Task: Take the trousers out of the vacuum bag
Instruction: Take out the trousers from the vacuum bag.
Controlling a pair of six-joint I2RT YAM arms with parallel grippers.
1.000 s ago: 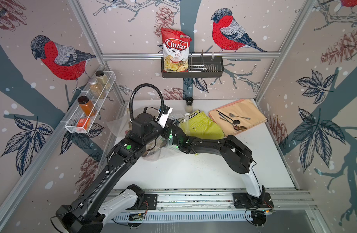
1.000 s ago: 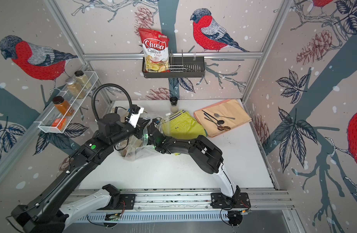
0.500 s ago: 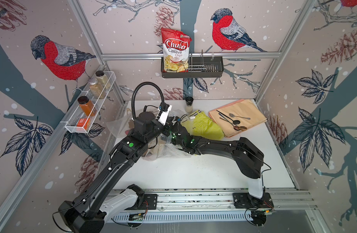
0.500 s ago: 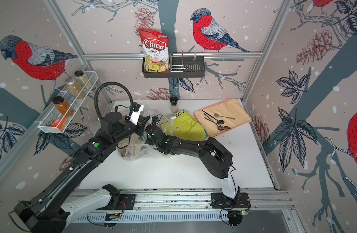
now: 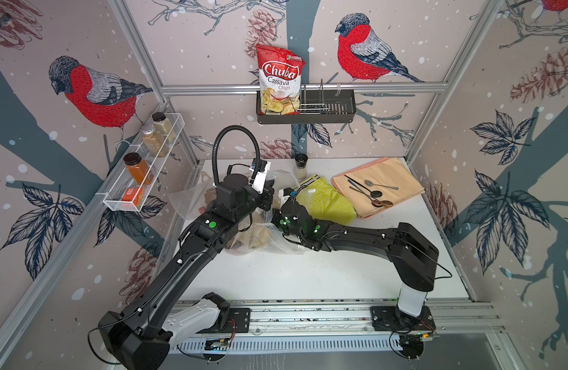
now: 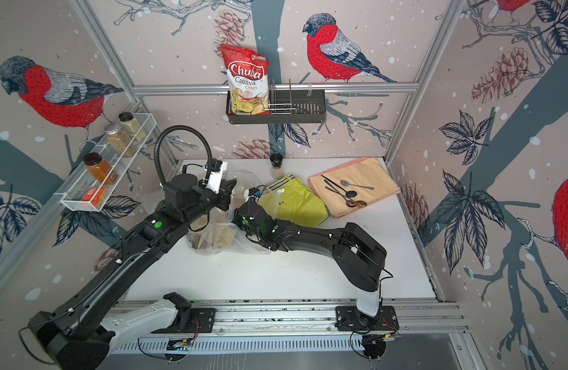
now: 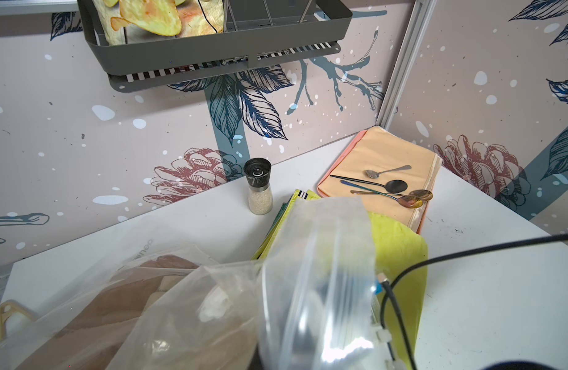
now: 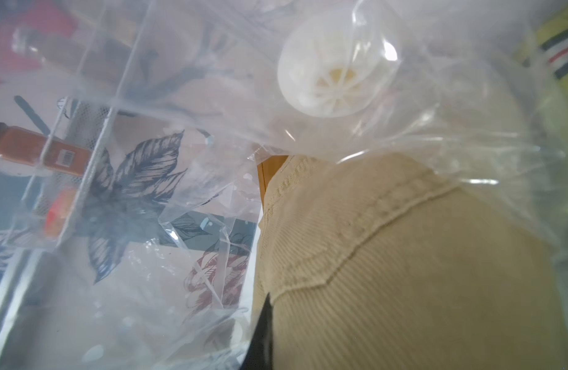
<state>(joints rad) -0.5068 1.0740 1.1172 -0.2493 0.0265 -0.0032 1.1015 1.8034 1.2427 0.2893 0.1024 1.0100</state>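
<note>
The clear vacuum bag (image 5: 266,238) (image 6: 218,235) lies crumpled at the table's back left with folded brown and khaki trousers inside. My left gripper (image 5: 269,193) (image 6: 228,191) is shut on the bag's upper film (image 7: 321,256) and holds it raised. My right gripper (image 5: 274,221) (image 6: 239,217) reaches inside the bag, under the white valve disc (image 8: 334,64). It is shut on the khaki corduroy trousers (image 8: 404,272), with one dark fingertip (image 8: 263,330) showing. Yellow trousers (image 5: 327,205) (image 6: 292,205) (image 7: 401,250) lie outside the bag, to its right.
A peach cloth (image 5: 394,174) bearing spoons lies at the back right. A small grinder (image 5: 301,166) stands by the back wall. A chips bag (image 5: 279,80) sits in the wall basket, and a wire spice rack (image 5: 144,166) hangs on the left wall.
The right arm's elbow has swung out to the right and its forearm lies flatter, with the gripper still in the bag. The left gripper has shifted slightly with the bag's film.
</note>
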